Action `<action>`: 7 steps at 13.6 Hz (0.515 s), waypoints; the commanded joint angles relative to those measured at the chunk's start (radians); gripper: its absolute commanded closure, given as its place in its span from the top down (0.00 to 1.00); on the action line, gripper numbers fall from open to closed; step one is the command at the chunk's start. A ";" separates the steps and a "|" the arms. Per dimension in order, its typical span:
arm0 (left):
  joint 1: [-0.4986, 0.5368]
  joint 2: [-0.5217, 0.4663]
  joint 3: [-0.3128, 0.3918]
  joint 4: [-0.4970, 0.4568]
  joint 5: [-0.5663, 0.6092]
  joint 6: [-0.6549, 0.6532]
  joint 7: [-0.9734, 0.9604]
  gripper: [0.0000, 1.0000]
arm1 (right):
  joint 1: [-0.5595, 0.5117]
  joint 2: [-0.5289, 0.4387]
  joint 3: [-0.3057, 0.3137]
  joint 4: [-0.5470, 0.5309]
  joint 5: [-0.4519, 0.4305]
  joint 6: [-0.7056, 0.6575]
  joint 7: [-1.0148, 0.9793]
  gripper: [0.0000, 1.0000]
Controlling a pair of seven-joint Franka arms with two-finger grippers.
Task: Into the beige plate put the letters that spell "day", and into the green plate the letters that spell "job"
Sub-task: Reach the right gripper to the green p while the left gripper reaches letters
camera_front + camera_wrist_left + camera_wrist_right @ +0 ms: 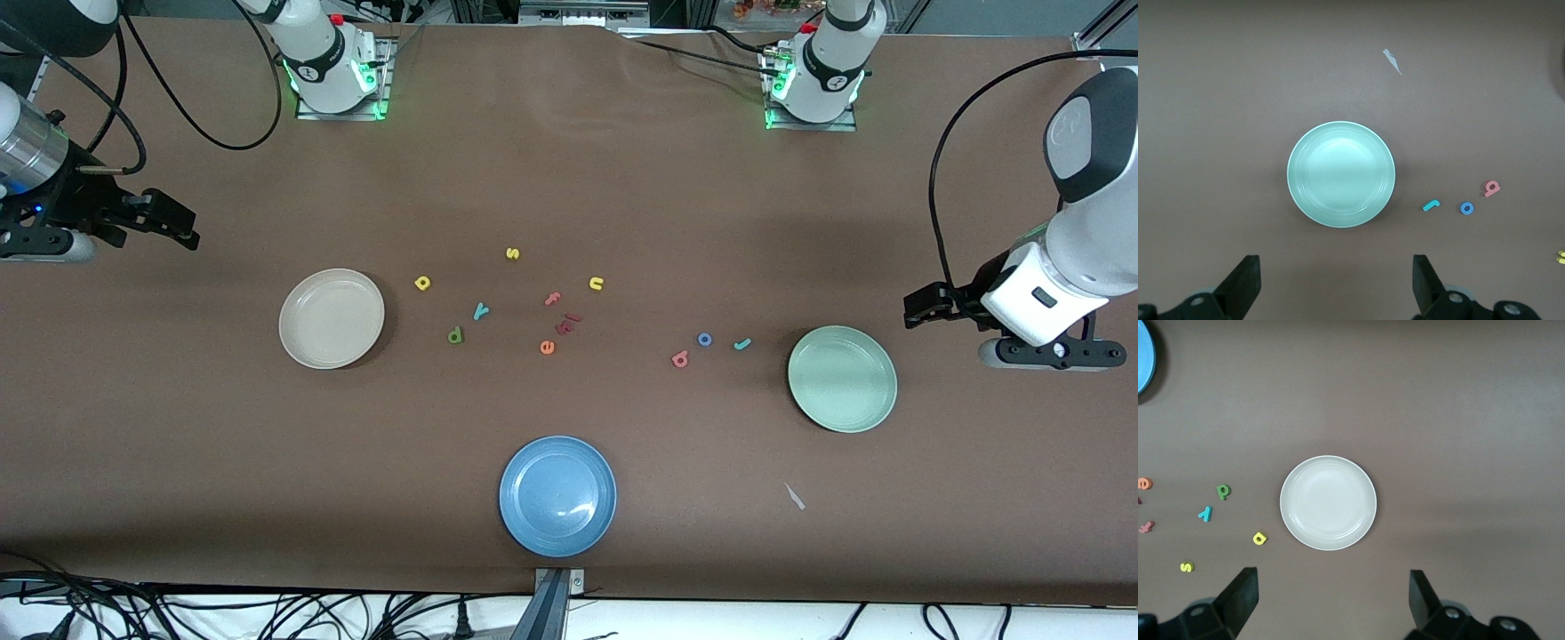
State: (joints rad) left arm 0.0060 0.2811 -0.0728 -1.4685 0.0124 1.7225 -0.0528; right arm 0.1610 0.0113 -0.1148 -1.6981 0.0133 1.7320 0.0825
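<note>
Both grippers hover with fingers apart: the right gripper (1328,603) beside the empty beige plate (1328,503), the left gripper (1336,287) beside the empty green plate (1341,174). The d (455,335), a (422,283), y (481,310) lie beside the beige plate; j (742,344), o (704,339), b (680,359) beside the green. Descend squarely, straddling one letter alone.

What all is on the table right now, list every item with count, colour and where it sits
beige plate: one, cream, toward the right arm's end.
green plate: one, mint, toward the left arm's end.
blue plate: one, nearest the front camera.
day letters: three; yellow a, teal y, dark green d, beside the beige plate.
job letters: three; salmon b, blue o, teal j, beside the green plate.
other letters: yellow s, yellow u, orange e, pink f, a dark pink one, mid-table.
paper scrap: one, white.
left gripper: open, over the table beside the green plate.
right gripper: open, over the table's right-arm end.
</note>
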 commanded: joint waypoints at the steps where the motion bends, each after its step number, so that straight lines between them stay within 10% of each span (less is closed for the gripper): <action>1: -0.003 -0.019 0.005 -0.013 -0.032 -0.001 0.022 1.00 | 0.035 0.057 0.001 0.001 -0.024 0.021 0.037 1.00; 7: -0.003 -0.019 0.005 -0.013 -0.031 -0.001 0.022 1.00 | 0.167 0.223 0.007 -0.006 -0.015 0.154 0.265 1.00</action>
State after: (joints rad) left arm 0.0059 0.2810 -0.0731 -1.4684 0.0124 1.7225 -0.0528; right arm 0.2670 0.1734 -0.1070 -1.7083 0.0100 1.8261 0.2048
